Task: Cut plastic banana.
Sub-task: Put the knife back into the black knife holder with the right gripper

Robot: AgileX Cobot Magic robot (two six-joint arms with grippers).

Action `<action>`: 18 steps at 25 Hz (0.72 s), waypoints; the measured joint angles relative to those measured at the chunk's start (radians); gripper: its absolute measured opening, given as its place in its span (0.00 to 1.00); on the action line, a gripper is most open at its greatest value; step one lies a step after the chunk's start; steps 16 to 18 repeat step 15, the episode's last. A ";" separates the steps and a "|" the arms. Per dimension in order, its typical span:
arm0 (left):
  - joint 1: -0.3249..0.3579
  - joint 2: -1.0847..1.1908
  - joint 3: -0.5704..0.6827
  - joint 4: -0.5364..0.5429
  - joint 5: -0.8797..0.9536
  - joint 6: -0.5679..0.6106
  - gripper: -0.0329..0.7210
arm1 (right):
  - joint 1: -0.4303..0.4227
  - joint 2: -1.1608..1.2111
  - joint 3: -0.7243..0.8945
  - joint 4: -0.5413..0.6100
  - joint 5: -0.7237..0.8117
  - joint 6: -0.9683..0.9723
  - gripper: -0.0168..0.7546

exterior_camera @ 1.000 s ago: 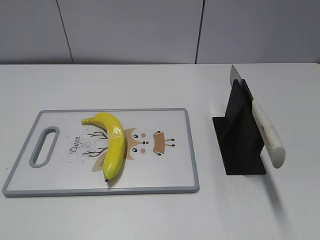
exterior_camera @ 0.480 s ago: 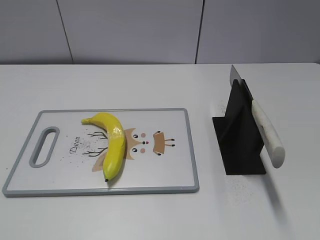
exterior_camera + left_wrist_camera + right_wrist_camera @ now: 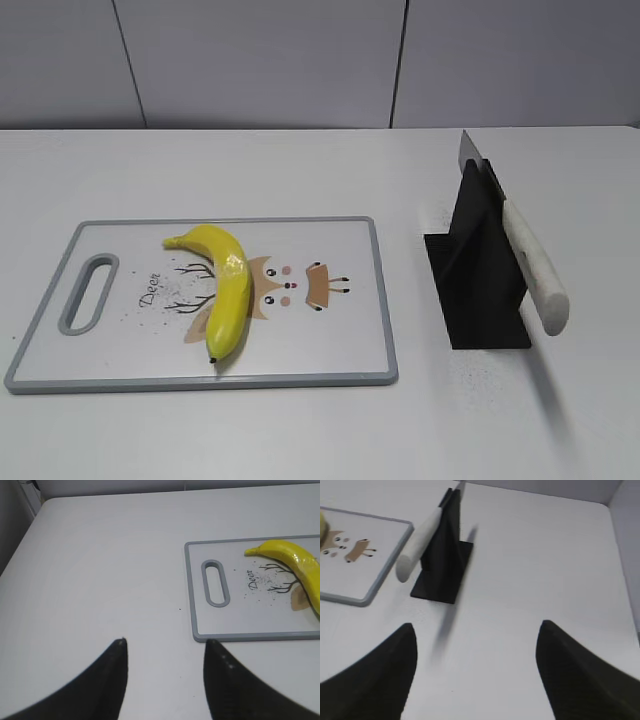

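The plastic banana point(image 3: 226, 285) lies on a white cutting board point(image 3: 330, 340) with a grey rim and a handle slot at its left end; the banana also shows in the left wrist view point(image 3: 295, 562). A knife with a white handle point(image 3: 533, 265) rests slanted in a black stand point(image 3: 480, 270), handle toward the front. My left gripper point(image 3: 164, 642) is open and empty over bare table, left of the board point(image 3: 240, 625). My right gripper point(image 3: 476, 627) is open and empty, in front and to the right of the stand point(image 3: 442, 560) and the knife point(image 3: 417, 542). Neither arm shows in the exterior view.
The white table point(image 3: 300, 170) runs back to a grey panelled wall point(image 3: 260, 60). The board carries a printed deer picture point(image 3: 290, 285). In the left wrist view the table's left edge point(image 3: 25, 535) shows.
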 joint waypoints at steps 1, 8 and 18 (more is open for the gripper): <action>0.000 0.000 0.000 0.000 0.000 0.000 0.67 | -0.044 0.000 0.000 0.000 0.000 0.000 0.75; 0.000 0.000 0.000 0.000 0.000 0.000 0.67 | -0.172 0.000 0.000 0.001 0.000 0.000 0.75; 0.000 0.000 0.000 0.000 0.000 0.000 0.67 | -0.174 0.000 0.000 0.001 0.000 0.000 0.75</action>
